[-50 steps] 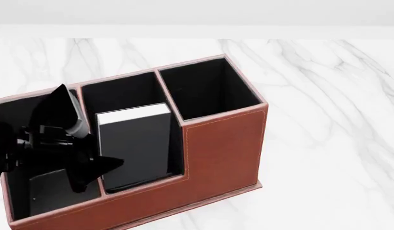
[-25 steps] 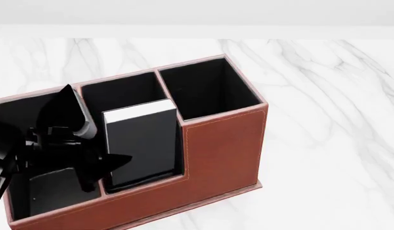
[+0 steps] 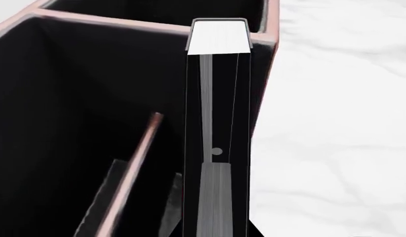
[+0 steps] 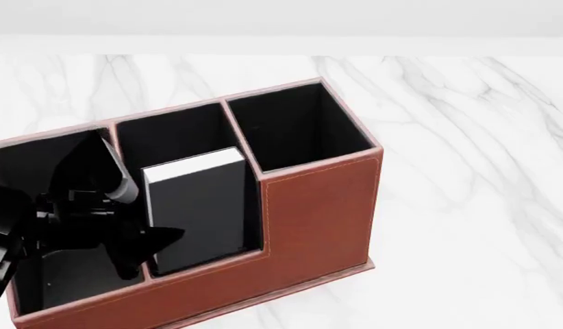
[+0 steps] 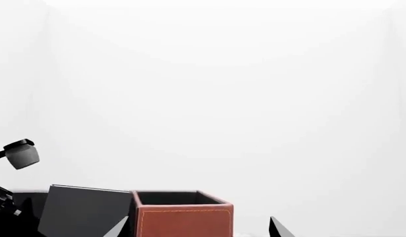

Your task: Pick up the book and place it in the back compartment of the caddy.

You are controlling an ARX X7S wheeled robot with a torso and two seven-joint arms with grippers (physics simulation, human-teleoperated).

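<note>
In the head view, at the far left, the left gripper (image 4: 126, 223) is hanging over the left end of the caddy (image 4: 318, 212), its black fingers (image 4: 103, 161) closed on the book's edge, one on each side of it; they are holding the book. Just right of the gripper, the book (image 4: 197, 209) is standing on end inside the back compartment (image 4: 177, 133), its white page edges facing up and its black cover facing the camera, leaning slightly and rising above the low front wall. Right of the book, the tall square end compartment (image 4: 295, 130) is showing only black lining. The caddy is sitting on the white marble bench (image 4: 464, 171). In the left wrist view the book (image 3: 218, 98) is standing upright, seen edge-on, against the caddy's inner wall, with the pale-rimmed divider (image 3: 134, 168) beside it. In the right wrist view the caddy's tall end (image 5: 182, 217) and the book's cover (image 5: 84, 212) are showing low in frame; the right gripper's fingers (image 5: 279, 228) are barely entering view, so their opening cannot be told.
</note>
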